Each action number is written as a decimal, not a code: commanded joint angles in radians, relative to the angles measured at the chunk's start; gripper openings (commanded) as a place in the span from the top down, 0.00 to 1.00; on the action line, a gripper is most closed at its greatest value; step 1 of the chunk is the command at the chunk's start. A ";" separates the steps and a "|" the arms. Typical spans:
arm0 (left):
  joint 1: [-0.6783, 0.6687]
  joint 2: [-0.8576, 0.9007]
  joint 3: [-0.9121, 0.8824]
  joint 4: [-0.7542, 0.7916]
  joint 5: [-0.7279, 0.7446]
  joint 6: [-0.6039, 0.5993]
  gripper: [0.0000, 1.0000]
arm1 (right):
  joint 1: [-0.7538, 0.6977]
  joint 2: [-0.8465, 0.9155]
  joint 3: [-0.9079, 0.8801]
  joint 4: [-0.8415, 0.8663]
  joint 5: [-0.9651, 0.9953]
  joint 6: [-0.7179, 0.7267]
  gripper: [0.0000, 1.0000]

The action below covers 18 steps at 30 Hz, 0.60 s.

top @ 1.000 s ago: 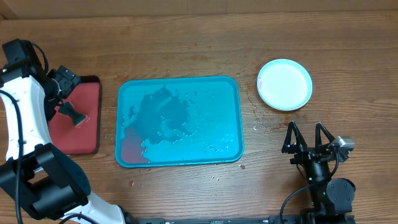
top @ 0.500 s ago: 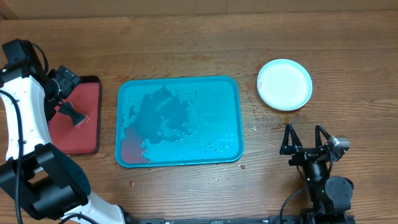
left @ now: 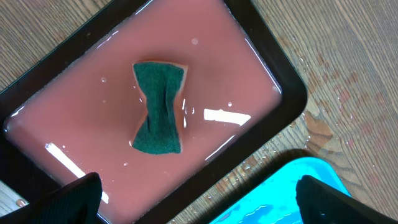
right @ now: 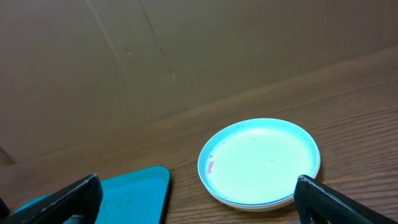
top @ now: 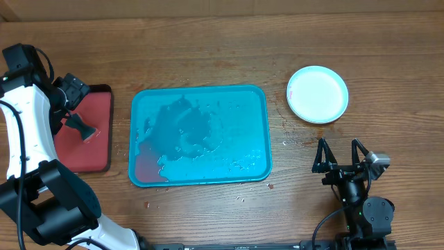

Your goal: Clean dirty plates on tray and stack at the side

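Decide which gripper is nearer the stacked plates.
Right. The right gripper sits close by the plates; the left gripper hangs over the red tray, beyond the blue tray.

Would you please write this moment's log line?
turquoise rectangular plastic tray: plateless; round plastic plates: stacked aside; green sponge: red tray; left gripper, right gripper: open
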 commanded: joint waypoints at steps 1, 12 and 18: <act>0.002 -0.013 0.006 -0.002 0.000 0.008 0.00 | -0.008 -0.011 -0.011 0.006 0.000 -0.011 0.00; 0.003 -0.007 0.006 -0.020 -0.042 0.065 0.00 | -0.008 -0.011 -0.011 0.007 0.000 -0.011 0.00; -0.004 -0.020 0.006 -0.024 -0.042 0.066 0.00 | -0.008 -0.011 -0.011 0.006 0.000 -0.011 0.00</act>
